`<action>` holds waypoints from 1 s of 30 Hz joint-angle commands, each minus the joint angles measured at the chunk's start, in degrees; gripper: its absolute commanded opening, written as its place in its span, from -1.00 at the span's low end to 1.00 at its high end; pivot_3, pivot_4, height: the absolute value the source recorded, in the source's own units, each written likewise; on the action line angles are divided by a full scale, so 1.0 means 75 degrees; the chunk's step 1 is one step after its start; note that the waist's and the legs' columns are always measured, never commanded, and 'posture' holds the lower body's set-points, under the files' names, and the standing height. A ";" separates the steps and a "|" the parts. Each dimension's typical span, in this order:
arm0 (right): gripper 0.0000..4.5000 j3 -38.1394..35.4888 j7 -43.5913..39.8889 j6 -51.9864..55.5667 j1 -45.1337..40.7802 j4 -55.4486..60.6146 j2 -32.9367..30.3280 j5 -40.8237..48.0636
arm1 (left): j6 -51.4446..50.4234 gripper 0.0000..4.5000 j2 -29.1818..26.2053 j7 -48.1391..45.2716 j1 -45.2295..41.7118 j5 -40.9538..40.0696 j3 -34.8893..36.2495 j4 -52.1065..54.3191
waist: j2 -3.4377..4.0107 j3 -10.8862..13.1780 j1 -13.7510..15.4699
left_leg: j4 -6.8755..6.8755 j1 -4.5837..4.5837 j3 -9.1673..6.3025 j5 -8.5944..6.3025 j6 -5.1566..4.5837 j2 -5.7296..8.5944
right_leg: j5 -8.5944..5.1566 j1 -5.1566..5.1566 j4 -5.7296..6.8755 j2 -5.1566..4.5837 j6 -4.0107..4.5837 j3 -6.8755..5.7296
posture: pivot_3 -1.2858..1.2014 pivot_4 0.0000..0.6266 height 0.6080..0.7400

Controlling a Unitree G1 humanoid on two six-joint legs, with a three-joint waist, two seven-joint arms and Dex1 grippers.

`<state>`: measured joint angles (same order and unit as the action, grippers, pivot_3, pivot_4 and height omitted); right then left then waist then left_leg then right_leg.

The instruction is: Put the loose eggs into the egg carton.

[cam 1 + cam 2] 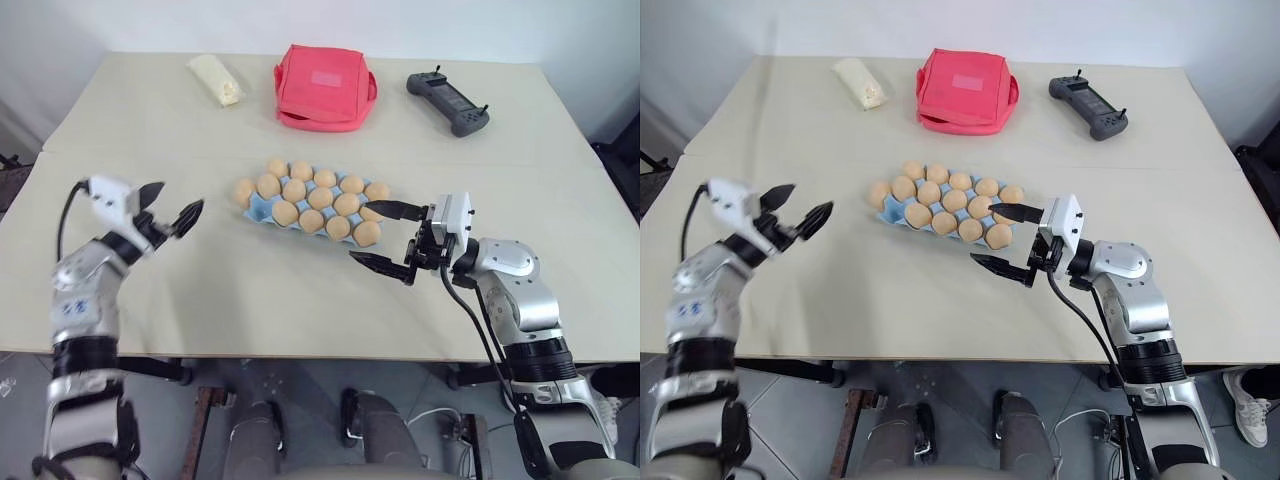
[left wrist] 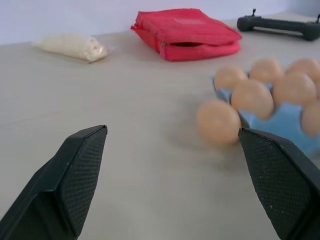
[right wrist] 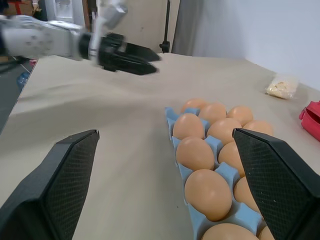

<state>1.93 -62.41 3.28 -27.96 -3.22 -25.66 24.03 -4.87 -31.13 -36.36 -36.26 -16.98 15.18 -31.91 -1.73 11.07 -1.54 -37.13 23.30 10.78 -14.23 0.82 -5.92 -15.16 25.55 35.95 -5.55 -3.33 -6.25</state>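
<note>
Eggs (image 1: 312,197), left end effector (image 1: 172,208) level, spread

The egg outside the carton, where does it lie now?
In the left eye view the loose egg lies on the table, against the left end of the blue egg carton, right of the open left gripper.

In the left wrist view the egg carton (image 2: 280,120) runs off the picture's edge, and the eggs (image 2: 218,121) in it are blurred. In the right wrist view the red pouch (image 3: 312,119) is cut to a corner. Under the eggs, most of the carton's cups are hidden.
</note>
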 commanded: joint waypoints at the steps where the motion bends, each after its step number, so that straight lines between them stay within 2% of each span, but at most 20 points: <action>1: 1.00 -0.0127 0.0121 -0.0015 0.0026 0.0390 -0.0020 0.0074 | 0.0146 0.99 0.0152 0.0184 -0.1021 0.0422 -0.0323 -0.1297 | 0.0000 0.0000 -0.0005 | 0.0000 0.0000 0.0004 0.0000 0.0000 0.0001 | 0.0000 0.0000 0.0000 0.0000 0.0000 0.0001 | 0.03 -0.52 1.00; 5: 1.00 -0.0187 0.0270 -0.0017 0.0169 0.0546 -0.0035 0.0063 | 0.0442 0.99 0.0483 0.0338 -0.2238 0.0694 -0.0509 -0.2886 | -0.0001 0.0001 -0.0041 | 0.0004 -0.0001 0.0018 -0.0004 0.0005 -0.0003 | 0.0000 0.0005 -0.0006 0.0006 -0.0002 0.0001 | 0.03 -0.52 1.00; 11: 1.00 -0.0210 0.0491 -0.0007 0.0390 0.0789 -0.0034 0.0071 | 0.0873 0.99 0.0700 0.0414 -0.2927 0.0993 -0.0663 -0.4085 | -0.0002 0.0001 -0.0040 | 0.0004 -0.0001 0.0021 -0.0008 0.0012 -0.0005 | 0.0000 0.0008 -0.0006 0.0009 -0.0002 0.0001 | 0.03 -0.52 1.00; 22: 1.00 -0.0233 0.0642 -0.0042 0.0493 0.0875 -0.0059 0.0090 | 0.0872 0.99 0.0738 0.0738 -0.3054 0.0796 -0.0190 -0.4594 | -0.0003 0.0002 -0.0027 | -0.0005 -0.0001 0.0020 -0.0007 0.0004 -0.0005 | 0.0000 0.0007 -0.0001 0.0006 -0.0002 0.0005 | 0.03 -0.52 1.00; 30: 1.00 -0.0178 0.0613 -0.0073 0.0424 0.0801 -0.0012 0.0077 | 0.0840 0.99 0.0841 0.1026 -0.3021 0.0958 -0.0219 -0.4749 | -0.0003 0.0002 -0.0021 | -0.0005 -0.0001 0.0021 -0.0006 0.0004 -0.0004 | 0.0000 0.0007 -0.0001 0.0006 -0.0002 0.0003 | 0.03 -0.52 1.00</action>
<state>1.64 -57.83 3.73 -23.95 1.44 -25.75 24.02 1.20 -24.95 -29.32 -57.88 -10.13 13.46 -67.07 -1.75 11.08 -1.69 -37.18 23.29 10.94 -14.27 0.86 -5.95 -15.16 25.60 35.95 -5.50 -3.34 -6.22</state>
